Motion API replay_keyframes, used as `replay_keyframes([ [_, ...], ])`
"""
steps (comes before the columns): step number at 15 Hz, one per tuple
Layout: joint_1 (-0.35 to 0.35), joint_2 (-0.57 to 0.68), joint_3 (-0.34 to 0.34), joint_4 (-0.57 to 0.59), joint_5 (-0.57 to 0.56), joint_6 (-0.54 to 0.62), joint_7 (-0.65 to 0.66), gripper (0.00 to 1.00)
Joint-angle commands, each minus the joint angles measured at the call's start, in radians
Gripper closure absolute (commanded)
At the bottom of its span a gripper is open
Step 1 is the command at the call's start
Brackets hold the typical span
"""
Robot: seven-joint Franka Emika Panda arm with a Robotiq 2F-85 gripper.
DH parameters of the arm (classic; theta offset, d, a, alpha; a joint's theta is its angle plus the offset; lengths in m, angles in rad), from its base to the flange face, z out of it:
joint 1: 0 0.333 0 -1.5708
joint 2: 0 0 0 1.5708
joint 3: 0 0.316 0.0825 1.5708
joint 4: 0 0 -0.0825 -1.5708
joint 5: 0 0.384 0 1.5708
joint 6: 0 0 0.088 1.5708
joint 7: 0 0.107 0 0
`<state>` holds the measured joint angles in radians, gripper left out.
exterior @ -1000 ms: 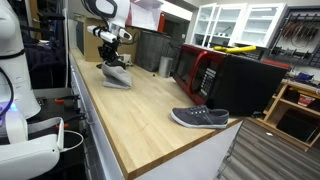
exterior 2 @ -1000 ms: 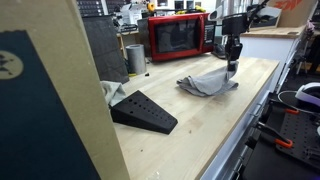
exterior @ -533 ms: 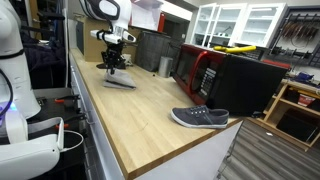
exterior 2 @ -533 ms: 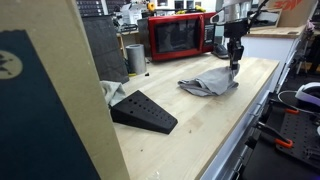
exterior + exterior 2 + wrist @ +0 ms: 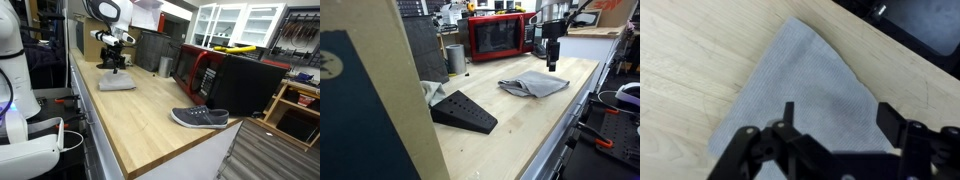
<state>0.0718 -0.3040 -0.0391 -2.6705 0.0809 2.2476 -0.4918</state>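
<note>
Grey cloth lies flat, finely woven, one corner pointed.

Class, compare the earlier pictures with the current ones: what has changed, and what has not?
The gripper let go of the cloth and moved sideways above it, open; the cloth sank flatter. The shoe, wedge and microwave stayed put.

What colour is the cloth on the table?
The cloth is plain light grey; the wrist view shows it best.
</note>
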Motion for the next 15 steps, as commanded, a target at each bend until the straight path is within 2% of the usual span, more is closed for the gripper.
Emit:
replay_keyframes([
  [1, 0.036, 0.087, -0.002, 0.066, 0.131, 0.024, 0.081, 0.00],
  [4, 0.039, 0.178, 0.027, 0.112, 0.187, 0.073, 0.181, 0.00],
  [8, 0.039, 0.273, 0.085, 0.154, 0.160, 0.099, 0.361, 0.00],
  [13, 0.066, 0.270, 0.156, 0.161, 0.167, 0.046, 0.483, 0.00],
  [14, 0.069, 0.261, 0.165, 0.159, 0.147, 0.036, 0.515, 0.17],
  [15, 0.072, 0.257, 0.173, 0.157, 0.128, 0.032, 0.542, 0.26],
])
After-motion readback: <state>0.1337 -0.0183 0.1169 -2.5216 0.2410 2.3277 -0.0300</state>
